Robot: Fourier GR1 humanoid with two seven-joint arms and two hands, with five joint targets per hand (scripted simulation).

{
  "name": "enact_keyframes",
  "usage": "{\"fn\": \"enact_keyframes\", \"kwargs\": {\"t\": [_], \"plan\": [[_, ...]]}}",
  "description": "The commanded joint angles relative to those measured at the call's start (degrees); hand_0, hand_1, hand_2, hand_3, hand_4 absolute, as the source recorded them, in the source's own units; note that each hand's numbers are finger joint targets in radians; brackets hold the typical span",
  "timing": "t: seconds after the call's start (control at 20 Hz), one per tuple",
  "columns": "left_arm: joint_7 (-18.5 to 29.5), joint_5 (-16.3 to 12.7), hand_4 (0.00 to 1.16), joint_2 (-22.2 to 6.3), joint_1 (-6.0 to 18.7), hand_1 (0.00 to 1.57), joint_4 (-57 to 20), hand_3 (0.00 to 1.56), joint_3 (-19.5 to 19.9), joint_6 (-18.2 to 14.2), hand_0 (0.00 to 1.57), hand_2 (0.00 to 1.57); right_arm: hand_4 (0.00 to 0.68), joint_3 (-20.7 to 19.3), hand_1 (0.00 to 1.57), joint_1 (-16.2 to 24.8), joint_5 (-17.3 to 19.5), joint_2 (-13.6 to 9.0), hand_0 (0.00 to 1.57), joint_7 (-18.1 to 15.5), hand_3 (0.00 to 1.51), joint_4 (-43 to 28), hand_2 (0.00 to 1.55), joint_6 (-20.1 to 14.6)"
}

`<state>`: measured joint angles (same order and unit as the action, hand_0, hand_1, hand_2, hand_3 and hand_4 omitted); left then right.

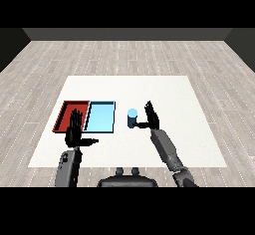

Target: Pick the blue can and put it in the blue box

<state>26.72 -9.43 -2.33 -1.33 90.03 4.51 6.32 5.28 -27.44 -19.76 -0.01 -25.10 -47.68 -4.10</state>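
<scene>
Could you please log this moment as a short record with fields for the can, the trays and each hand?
blue can: upright on the white table, right of both trays
light blue tray: holds nothing
red tray: left of it, side by side
right robot hand: open, beside the can
left robot hand: open, over the trays' near edge

Even, shadowless light; no glare
</scene>
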Motion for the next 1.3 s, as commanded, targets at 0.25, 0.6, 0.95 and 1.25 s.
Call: {"fn": "enact_keyframes", "kwargs": {"t": [0.25,0.6,0.95,1.25], "plan": [[-4.9,-0.6,0.00,-0.2,0.0,0.00,5.0,0.00,-0.1,-1.7,0.00,0.00,0.000,2.4,0.00,0.0,-2.9,0.0,0.00,0.0,0.00,0.0,0.00,0.5],[-1.1,-0.9,0.00,-1.5,2.8,0.00,-0.5,0.00,1.5,0.2,0.00,0.00,0.000,7.6,0.00,-7.3,-9.2,0.0,0.00,-5.3,0.00,12.9,0.00,-1.1],[0.7,-0.2,0.00,-1.3,0.9,0.00,-1.9,0.00,1.4,0.5,0.00,0.00,0.000,11.7,0.00,-9.1,-14.2,0.0,0.00,-6.0,0.00,13.9,0.00,-2.9],[-2.4,-0.3,0.00,-0.4,-1.8,0.00,4.4,0.00,-0.2,-0.6,0.00,0.00,0.000,17.8,0.00,-9.5,-19.1,0.0,0.00,-10.1,0.00,17.3,0.00,-2.3]]}}
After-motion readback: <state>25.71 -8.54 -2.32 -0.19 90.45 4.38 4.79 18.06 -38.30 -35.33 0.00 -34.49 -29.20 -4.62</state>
